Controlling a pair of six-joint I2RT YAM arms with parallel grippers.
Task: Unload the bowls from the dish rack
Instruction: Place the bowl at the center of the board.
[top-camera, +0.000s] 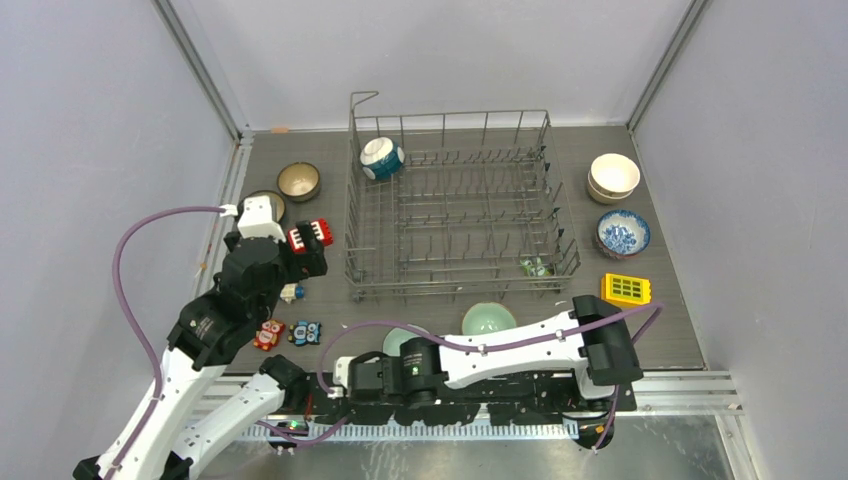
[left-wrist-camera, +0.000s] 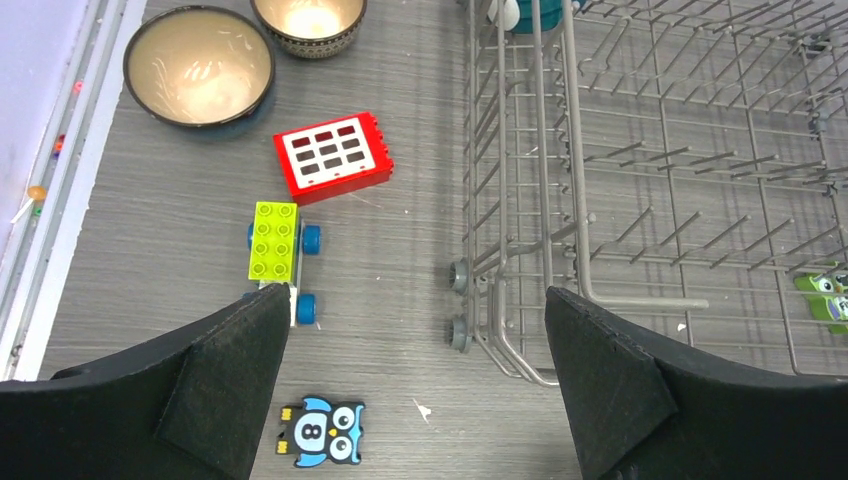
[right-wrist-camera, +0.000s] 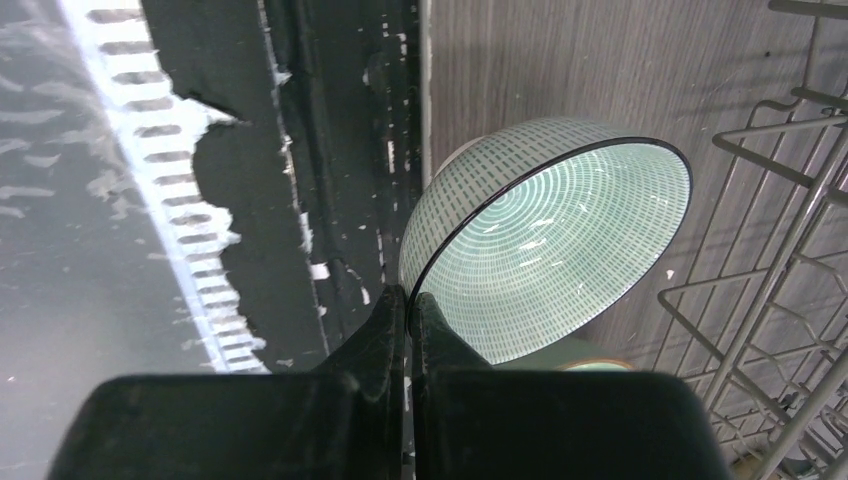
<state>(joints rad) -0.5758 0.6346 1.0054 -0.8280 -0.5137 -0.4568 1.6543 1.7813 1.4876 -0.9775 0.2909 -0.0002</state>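
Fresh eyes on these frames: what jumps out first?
The right hand pinching the rim of a tilted pale mint bowl at the near edge of the table. Then the big grey dish rack mid-table, with one teal-and-white bowl in its far-left corner. The left hand hangs open over toys beside it.

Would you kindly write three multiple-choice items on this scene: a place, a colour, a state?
1. Where in the dish rack does the teal bowl sit? A near-right corner B far-left corner C centre
2. What colour is the gripped bowl in the right gripper? A brown B blue-and-white C mint green
3. How is the left gripper? A open B shut on a bowl C shut on a block
Key: 1 B, upper left in the top view; 2 C, seen from the right wrist; 3 A, jaws wide apart.
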